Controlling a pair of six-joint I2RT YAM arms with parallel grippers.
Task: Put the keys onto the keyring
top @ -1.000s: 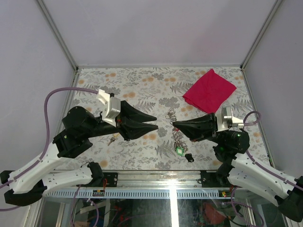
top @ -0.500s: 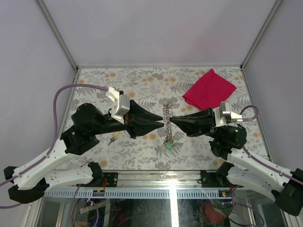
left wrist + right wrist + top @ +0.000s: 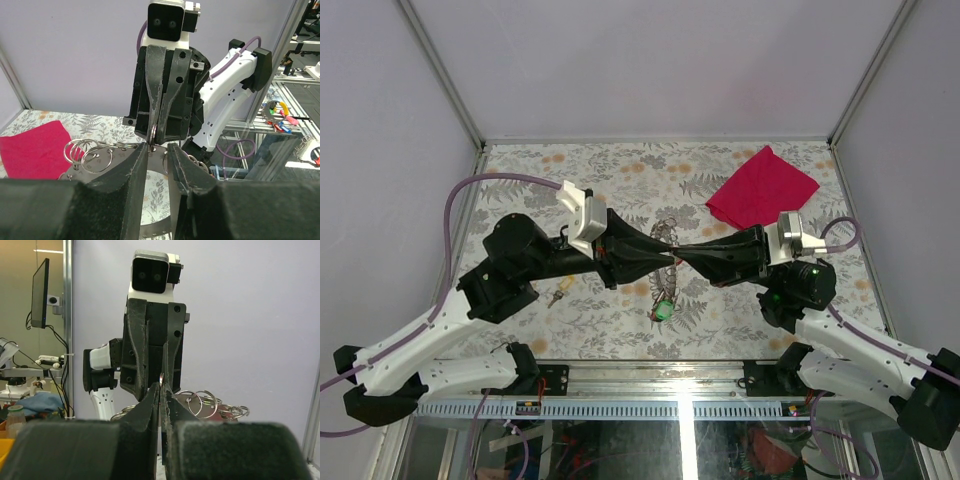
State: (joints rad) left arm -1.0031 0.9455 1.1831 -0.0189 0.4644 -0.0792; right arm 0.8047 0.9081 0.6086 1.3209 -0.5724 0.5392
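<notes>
The keyring [image 3: 667, 240] is a bunch of several steel rings on a metal plate, with a small green tag [image 3: 663, 310] hanging below it. It is held off the table between the two gripper tips. My right gripper [image 3: 680, 252] is shut on one ring, seen edge-on at its tips [image 3: 161, 380]; more rings [image 3: 200, 402] hang beside it. My left gripper [image 3: 669, 263] faces it tip to tip, jaws apart, with that ring [image 3: 154, 134] just at its tips [image 3: 156, 150]. A brass key [image 3: 558, 296] lies on the table under the left arm. The red key is out of view.
A red cloth [image 3: 762, 190] lies at the back right of the flower-patterned table [image 3: 620, 175] and also shows in the left wrist view [image 3: 35, 150]. Frame posts stand at the back corners.
Both grippers have closed in on each other above the table's middle. The keyring has risen slightly in the right gripper, and the green tag now hangs further left.
</notes>
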